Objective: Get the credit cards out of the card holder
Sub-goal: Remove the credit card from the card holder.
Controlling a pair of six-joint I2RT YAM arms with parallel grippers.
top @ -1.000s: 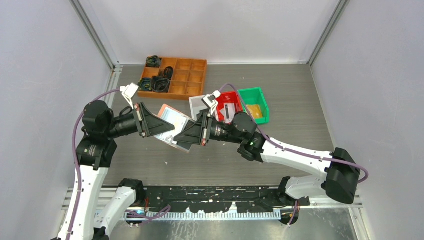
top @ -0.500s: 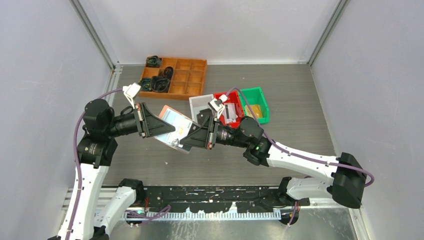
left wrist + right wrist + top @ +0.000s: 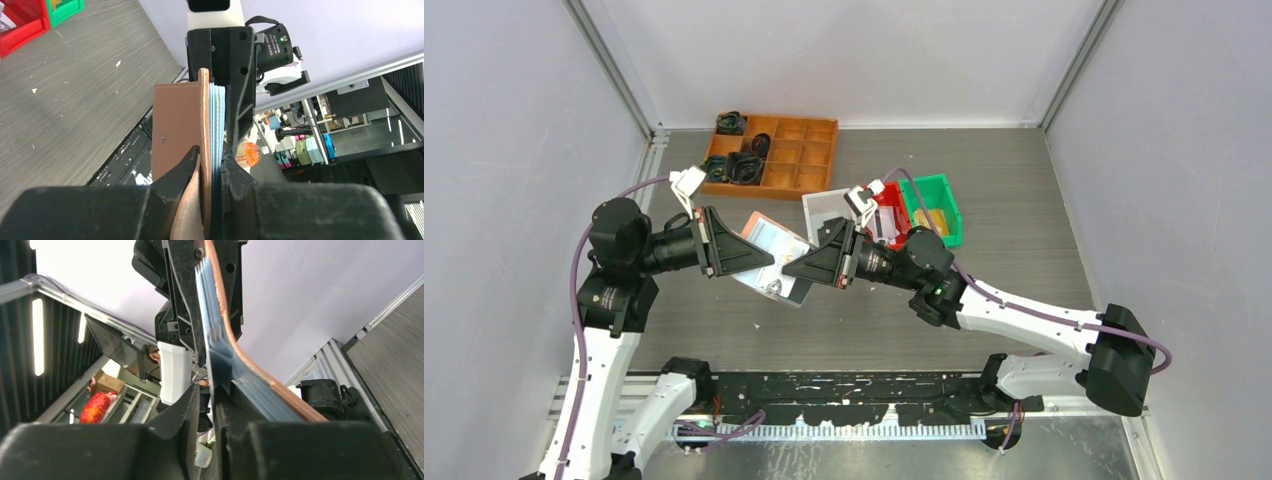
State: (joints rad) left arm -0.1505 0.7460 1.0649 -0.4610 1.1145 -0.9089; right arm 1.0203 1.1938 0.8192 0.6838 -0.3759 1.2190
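Left wrist view: card holder (image 3: 177, 130) pinched by left gripper (image 3: 210, 155); right gripper (image 3: 206, 395) jaws cannot be told; pull to be kept along sleeves (image 3: 216, 115).

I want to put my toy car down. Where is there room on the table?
Bare table right of the green bin up to the wall, and behind it beside the tray. Crowded in the middle: left gripper and right gripper meet at the holder.

The table (image 3: 1024, 200) is lit evenly and softly from above, with faint shadows. In the wrist views the near fingers (image 3: 175, 175) are blurred, the card holder (image 3: 177, 120) is rendered sharp, and glare is thrown by a strip lamp (image 3: 37, 335).
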